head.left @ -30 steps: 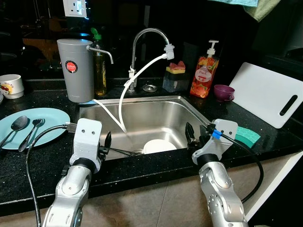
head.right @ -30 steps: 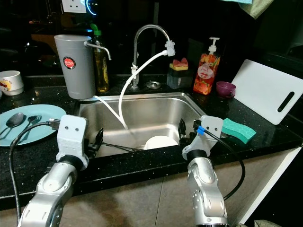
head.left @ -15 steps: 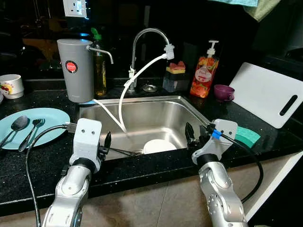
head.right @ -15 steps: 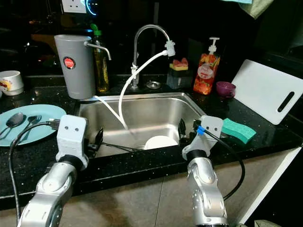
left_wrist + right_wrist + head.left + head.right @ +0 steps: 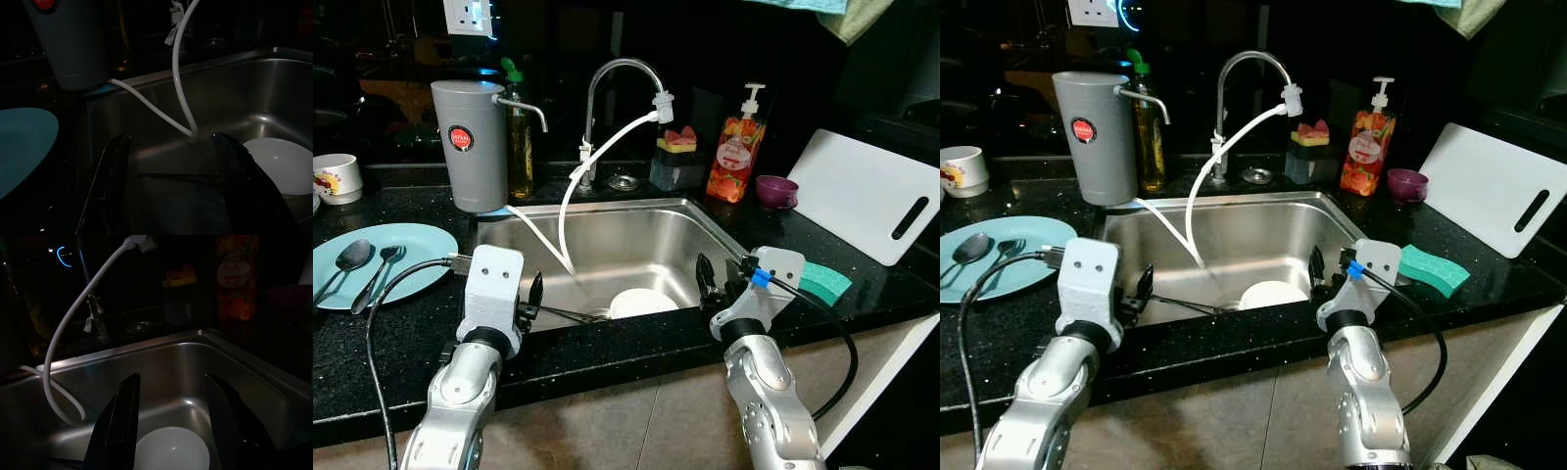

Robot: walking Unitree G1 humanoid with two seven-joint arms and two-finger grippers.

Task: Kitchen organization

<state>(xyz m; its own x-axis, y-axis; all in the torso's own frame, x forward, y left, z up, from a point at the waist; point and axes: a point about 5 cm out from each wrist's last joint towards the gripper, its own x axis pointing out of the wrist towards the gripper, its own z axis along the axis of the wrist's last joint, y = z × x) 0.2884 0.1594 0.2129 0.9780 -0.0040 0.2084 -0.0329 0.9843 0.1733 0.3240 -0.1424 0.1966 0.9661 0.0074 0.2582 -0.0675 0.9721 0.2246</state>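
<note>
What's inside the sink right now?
In the sink: a white bowl, a white hose trailing down, and thin utensils by the near wall. The near wall hides the floor below it.

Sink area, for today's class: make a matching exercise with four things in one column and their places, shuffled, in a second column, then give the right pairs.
Things:
1. white bowl
2. spoon and fork
3. green sponge
4. purple cup

Places:
A. on the blue plate
B. on the counter right of the sink, near the front edge
C. at the bottom of the sink
D. beside the soap bottle

Pairs: 1-C, 2-A, 3-B, 4-D
</note>
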